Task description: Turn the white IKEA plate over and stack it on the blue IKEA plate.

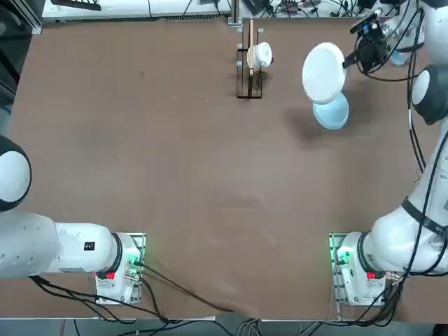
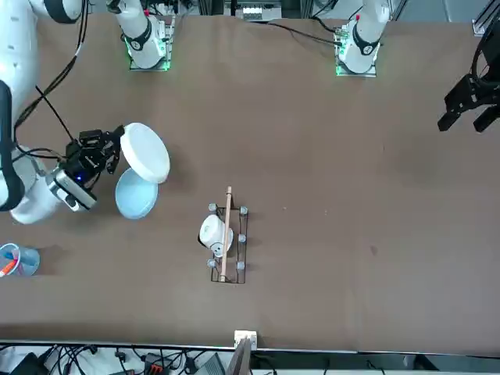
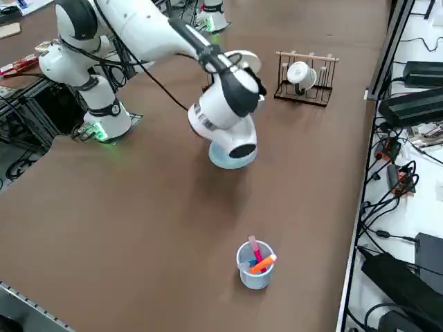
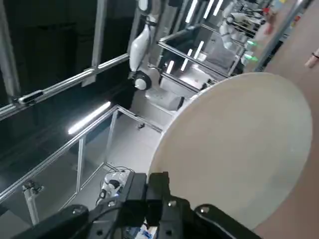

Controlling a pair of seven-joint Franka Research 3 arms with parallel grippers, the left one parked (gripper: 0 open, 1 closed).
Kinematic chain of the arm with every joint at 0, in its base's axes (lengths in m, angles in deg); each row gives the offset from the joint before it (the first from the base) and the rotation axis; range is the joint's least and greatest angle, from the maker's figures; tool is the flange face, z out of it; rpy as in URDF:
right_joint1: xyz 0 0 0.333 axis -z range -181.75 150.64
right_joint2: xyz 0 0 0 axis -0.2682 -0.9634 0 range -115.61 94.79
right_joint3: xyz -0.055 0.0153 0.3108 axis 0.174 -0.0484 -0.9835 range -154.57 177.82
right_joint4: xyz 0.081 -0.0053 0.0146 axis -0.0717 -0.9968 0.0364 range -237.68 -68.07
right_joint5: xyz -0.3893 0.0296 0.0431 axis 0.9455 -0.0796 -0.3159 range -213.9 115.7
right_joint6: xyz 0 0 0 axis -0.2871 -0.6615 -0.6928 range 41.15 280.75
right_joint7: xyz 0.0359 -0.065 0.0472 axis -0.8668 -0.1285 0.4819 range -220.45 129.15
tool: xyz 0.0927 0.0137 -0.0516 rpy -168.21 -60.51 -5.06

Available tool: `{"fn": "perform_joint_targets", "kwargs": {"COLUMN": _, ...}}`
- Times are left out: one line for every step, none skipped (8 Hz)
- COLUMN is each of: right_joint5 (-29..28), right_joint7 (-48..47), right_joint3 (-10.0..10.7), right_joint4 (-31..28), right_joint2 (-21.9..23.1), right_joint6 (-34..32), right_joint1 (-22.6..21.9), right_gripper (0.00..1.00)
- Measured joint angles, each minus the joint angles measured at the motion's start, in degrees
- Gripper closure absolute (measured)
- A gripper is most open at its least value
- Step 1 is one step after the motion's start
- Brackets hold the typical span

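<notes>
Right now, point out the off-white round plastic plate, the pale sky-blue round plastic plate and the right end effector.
Off-white round plastic plate (image 1: pixel 323 72): top view, broad face.
Pale sky-blue round plastic plate (image 2: pixel 136 194): front view, exposed face.
Right end effector (image 4: pixel 158 183): right wrist view, between fingertips.

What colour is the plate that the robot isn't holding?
The lower plate is pale sky blue, seen best from overhead.
</notes>
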Motion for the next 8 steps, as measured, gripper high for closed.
{"fn": "perform_joint_targets", "kwargs": {"right_joint5": 0.0, "right_joint7": 2.2, "right_joint3": 0.0, "right_joint4": 0.0, "right_joint2": -2.3, "right_joint6": -1.4, "right_joint1": 0.3, "right_gripper": 0.97}}
{"fn": "perform_joint_targets", "kwargs": {"right_joint5": 0.1, "right_joint7": 3.2, "right_joint3": 0.0, "right_joint4": 0.0, "right_joint2": -4.7, "right_joint6": -1.8, "right_joint1": 0.5, "right_gripper": 0.97}}
{"fn": "perform_joint_targets", "kwargs": {"right_joint5": 0.8, "right_joint7": 3.6, "right_joint3": 0.0, "right_joint4": 0.0, "right_joint2": -7.1, "right_joint6": -1.9, "right_joint1": 0.9, "right_gripper": 0.97}}
{"fn": "perform_joint_targets", "kwargs": {"right_joint5": 2.1, "right_joint7": 3.9, "right_joint3": 0.0, "right_joint4": 0.1, "right_joint2": -9.5, "right_joint6": -1.9, "right_joint1": 1.5, "right_gripper": 0.97}}
{"fn": "perform_joint_targets", "kwargs": {"right_joint5": 3.9, "right_joint7": 4.2, "right_joint3": 0.1, "right_joint4": 0.6, "right_joint2": -11.6, "right_joint6": -1.9, "right_joint1": 2.3, "right_gripper": 0.97}}
{"fn": "perform_joint_targets", "kwargs": {"right_joint5": 5.8, "right_joint7": 4.4, "right_joint3": 0.1, "right_joint4": 1.5, "right_joint2": -13.0, "right_joint6": -1.8, "right_joint1": 3.3, "right_gripper": 0.97}}
{"fn": "perform_joint_targets", "kwargs": {"right_joint5": 7.2, "right_joint7": 4.5, "right_joint3": 0.1, "right_joint4": 2.8, "right_joint2": -13.7, "right_joint6": -1.5, "right_joint1": 4.3, "right_gripper": 0.97}}
{"fn": "perform_joint_targets", "kwargs": {"right_joint5": 8.4, "right_joint7": 4.5, "right_joint3": 0.1, "right_joint4": 4.0, "right_joint2": -14.0, "right_joint6": -0.7, "right_joint1": 5.1, "right_gripper": 0.97}}
